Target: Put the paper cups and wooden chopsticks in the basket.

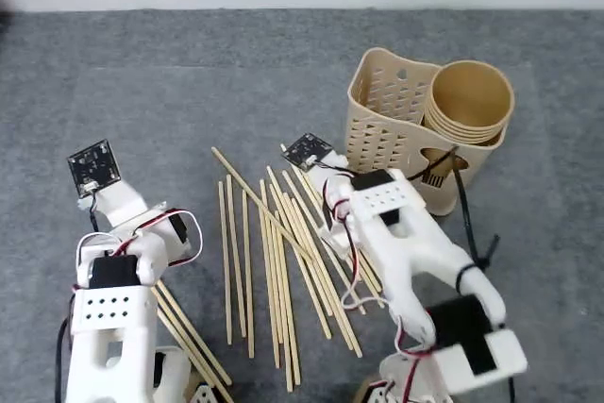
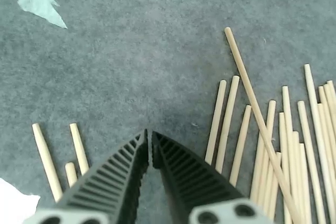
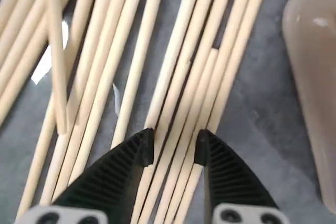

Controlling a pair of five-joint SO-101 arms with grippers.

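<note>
Many wooden chopsticks [image 1: 283, 252] lie spread on the grey mat between the two arms. A stack of paper cups [image 1: 469, 101] sits in the right half of the beige slotted basket [image 1: 387, 110] at the back right. My right gripper [image 3: 173, 142] is open and low over the pile, its fingertips [image 3: 147, 142] straddling a few chopsticks [image 3: 181, 77]. My left gripper [image 2: 148, 139] is shut and empty above bare mat, with chopsticks [image 2: 247, 129] to one side and three short ends [image 2: 79, 148] to the other.
The basket wall [image 3: 315, 77] stands close beside my right gripper. A few chopsticks [image 1: 189, 327] run under the left arm [image 1: 113, 299]. A scrap of pale tape [image 2: 39, 3] lies on the mat. Open mat stretches at the back left.
</note>
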